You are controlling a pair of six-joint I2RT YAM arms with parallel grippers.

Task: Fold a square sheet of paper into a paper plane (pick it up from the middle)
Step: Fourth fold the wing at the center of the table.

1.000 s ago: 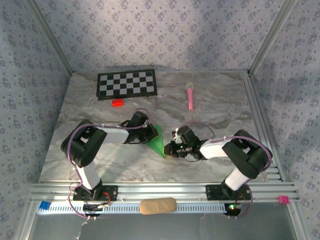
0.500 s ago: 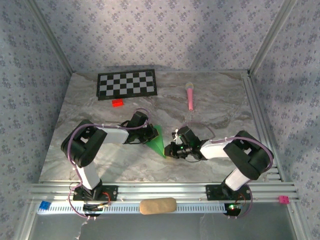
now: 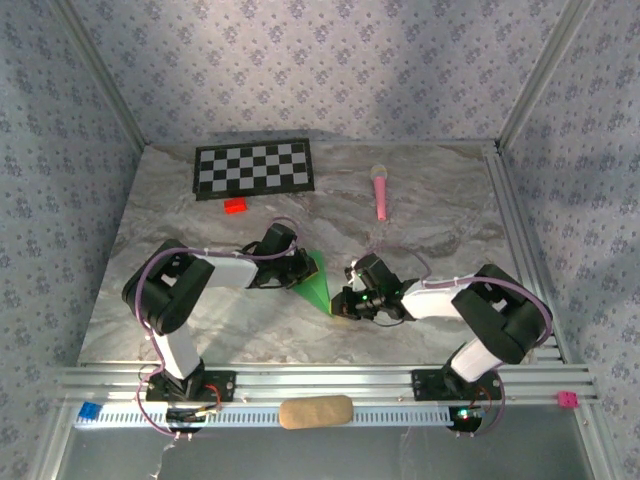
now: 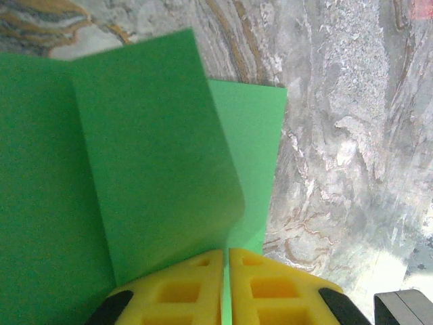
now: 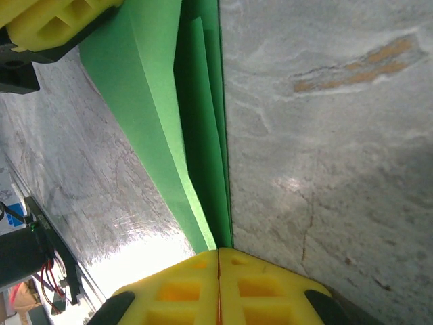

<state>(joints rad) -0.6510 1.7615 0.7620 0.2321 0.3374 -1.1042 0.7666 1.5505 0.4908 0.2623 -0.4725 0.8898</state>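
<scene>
The green paper plane point(image 3: 314, 283) lies on the marble table between the two arms, a narrow folded dart with its point toward the near right. My left gripper point(image 3: 299, 268) is shut on its wide end; in the left wrist view the yellow fingers point(image 4: 176, 291) pinch a raised flap of the paper plane point(image 4: 135, 149). My right gripper point(image 3: 341, 303) is shut on the pointed tip. In the right wrist view the layers of the paper plane point(image 5: 196, 135) narrow into the closed yellow fingers point(image 5: 264, 291), and the left gripper's fingers point(image 5: 47, 20) show at the top left.
A checkerboard point(image 3: 253, 168) and a small red block point(image 3: 236, 206) lie at the back left. A pink microphone toy point(image 3: 381, 191) lies at the back right. A tan pad point(image 3: 316, 411) rests on the front rail, with a blue block point(image 3: 90, 411) and a pink block point(image 3: 567, 399) at its ends.
The right gripper has shifted slightly along the table at the plane's tip and its jaws have tightened slightly. The left gripper and the paper have stayed in place.
</scene>
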